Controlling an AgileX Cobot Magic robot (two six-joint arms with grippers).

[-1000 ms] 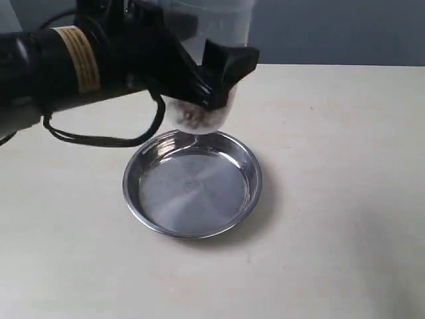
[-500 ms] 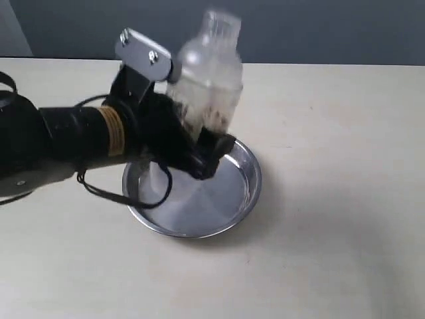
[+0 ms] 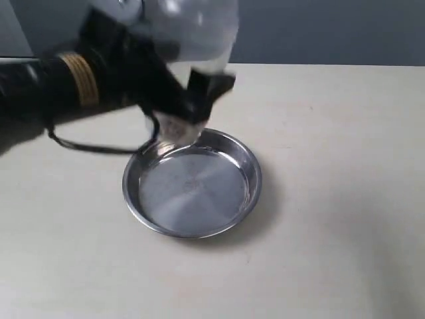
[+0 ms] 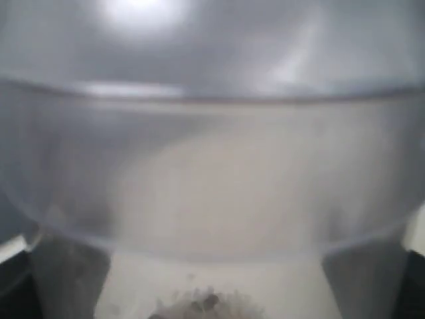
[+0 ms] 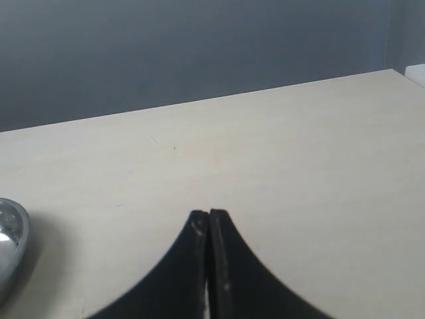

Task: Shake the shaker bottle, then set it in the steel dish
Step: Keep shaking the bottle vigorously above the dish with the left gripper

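The shaker bottle (image 3: 196,36) is a frosted blur held in the air above the far left rim of the steel dish (image 3: 257,181). Brown granules (image 3: 178,126) lie at its lower end. My left gripper (image 3: 194,98) is shut on the bottle's body, its black arm reaching in from the left. In the left wrist view the bottle (image 4: 212,166) fills the picture, with granules (image 4: 204,307) low down and dark fingers (image 4: 406,292) at the sides. My right gripper (image 5: 209,214) hangs shut over bare table, holding nothing. The dish's edge (image 5: 8,252) shows to one side of it.
The dish stands empty on a pale beige table (image 3: 345,133). A grey wall (image 3: 319,30) runs behind the table's far edge. A black cable (image 3: 93,147) loops under the left arm.
Half a second ago the bottle was swung down and tilted over the dish. Now the left arm has swung it back up, still gripped. The dish has not moved.
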